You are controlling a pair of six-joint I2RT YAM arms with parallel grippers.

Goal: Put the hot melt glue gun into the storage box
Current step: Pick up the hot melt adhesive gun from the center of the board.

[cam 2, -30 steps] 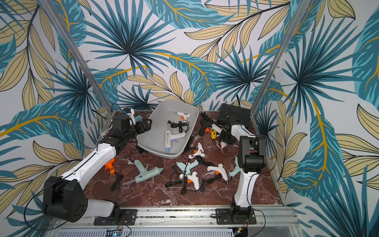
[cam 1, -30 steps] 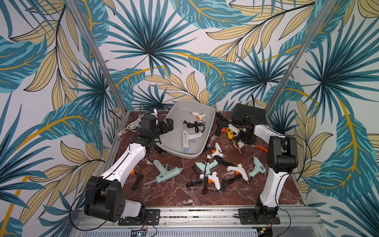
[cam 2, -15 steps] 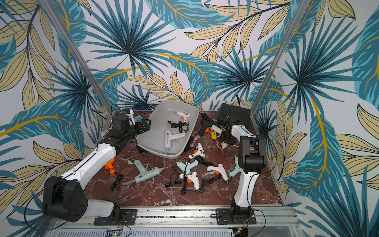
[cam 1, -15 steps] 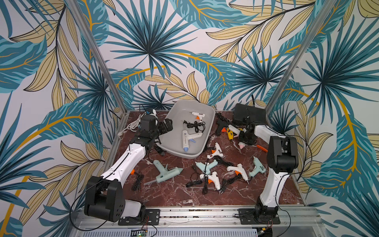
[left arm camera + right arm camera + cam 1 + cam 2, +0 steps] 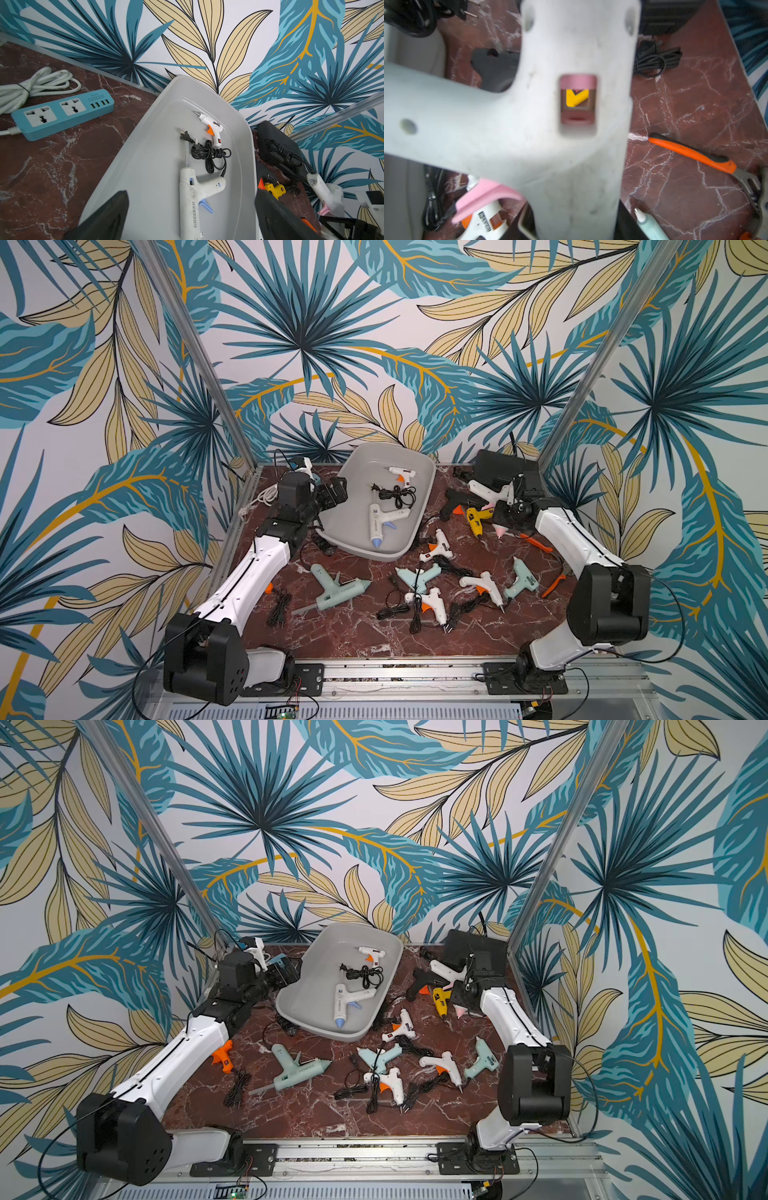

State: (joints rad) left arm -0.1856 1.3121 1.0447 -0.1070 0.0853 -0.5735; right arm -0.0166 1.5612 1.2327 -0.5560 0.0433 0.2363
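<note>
Right wrist view is basically wall-to-wall white glue gun (image 5: pixel 571 145), blurry it's so close, and the right gripper (image 5: pixel 509 508) is clamped on it, around 2 o'clock on the tabletop (image 5: pixel 353 635). Over at 12 sits the storage box (image 5: pixel 357 497), and the left gripper (image 5: pixel 338 493) hangs at its 9 o'clock rim, fingers spread wide apart.

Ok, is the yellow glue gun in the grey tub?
No, the yellow glue gun lies on the tabletop, outside the storage box.
</note>
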